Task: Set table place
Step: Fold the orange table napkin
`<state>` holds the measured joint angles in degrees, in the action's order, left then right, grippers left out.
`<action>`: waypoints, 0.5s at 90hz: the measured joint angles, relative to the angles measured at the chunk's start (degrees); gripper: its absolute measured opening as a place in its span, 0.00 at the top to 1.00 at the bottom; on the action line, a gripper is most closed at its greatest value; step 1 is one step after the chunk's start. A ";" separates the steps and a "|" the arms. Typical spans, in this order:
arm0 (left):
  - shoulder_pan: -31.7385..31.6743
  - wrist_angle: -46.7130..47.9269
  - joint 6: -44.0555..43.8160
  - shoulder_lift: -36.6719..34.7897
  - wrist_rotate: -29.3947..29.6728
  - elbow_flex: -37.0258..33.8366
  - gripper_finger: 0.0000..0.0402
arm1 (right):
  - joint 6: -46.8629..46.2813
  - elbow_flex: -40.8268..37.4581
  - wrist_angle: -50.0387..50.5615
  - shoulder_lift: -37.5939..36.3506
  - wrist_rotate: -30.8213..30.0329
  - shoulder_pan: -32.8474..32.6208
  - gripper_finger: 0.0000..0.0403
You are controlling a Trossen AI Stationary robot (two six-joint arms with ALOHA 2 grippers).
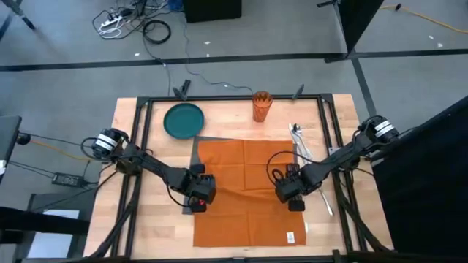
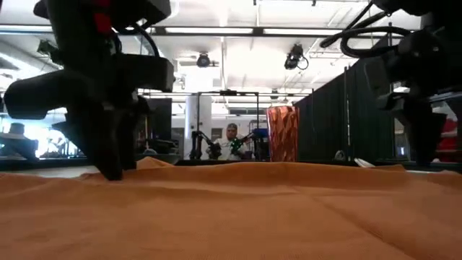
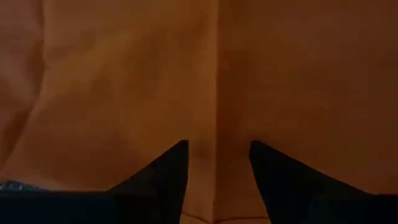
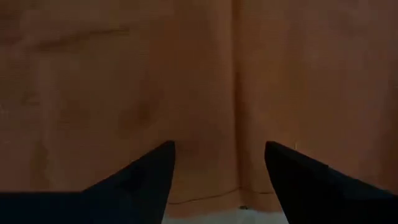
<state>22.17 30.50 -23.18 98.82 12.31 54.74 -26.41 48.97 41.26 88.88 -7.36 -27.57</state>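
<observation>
Placemat point(image 1: 205, 140): dark grey, mid-tabletop, almost fully covered by the orange cloth napkin point(image 1: 245, 190). Only a sliver shows at the napkin's far-left corner next to the teal plate, plus thin strips along the napkin's side edges. Tabletop point(image 1: 157, 219) is light wood grain with a black frame.

Napkin lies spread flat, reaching close to the near tabletop edge, small white tag at its near-right corner. Low view shows gentle wrinkles across it.

Left hand point(image 1: 197, 191) is down at the napkin's left edge, about mid-length. Left wrist view: fingers point(image 3: 166, 171) apart, cloth filling the gap between them, a crease line running through it, nothing clamped. Low view shows its tip at or just above the cloth; contact can't be confirmed.

Right hand point(image 1: 287, 187) is down at the napkin's right edge, roughly level with the left one. Right wrist view: fingers point(image 4: 149, 171) apart, wider than the left, over the cloth near a hemmed edge. Nothing gripped.

Other items:
- teal plate point(image 1: 183, 120) at far left of the tabletop, just beyond the napkin's far-left corner
- orange ribbed cup point(image 1: 262, 106) upright at far centre, clear of the napkin
- cutlery point(image 1: 300, 142) lying right of the napkin's far-right corner, more metal pieces trailing toward the near-right past the right arm

Low view: a person visible in the room behind the tabletop, beside the cup.
</observation>
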 joint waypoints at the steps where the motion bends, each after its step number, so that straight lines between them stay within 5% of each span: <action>1: -0.01 -0.04 -0.02 -0.01 -0.07 -0.08 0.61 | 0.00 0.00 0.03 0.00 -0.05 0.01 0.44; 45: 0.00 0.35 0.30 -0.08 -1.48 -0.54 0.82 | 0.48 -5.56 -4.59 -0.32 -0.21 -0.01 0.49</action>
<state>22.17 30.85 -22.87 98.74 10.83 54.19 -25.93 43.41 36.67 88.57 -7.58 -27.57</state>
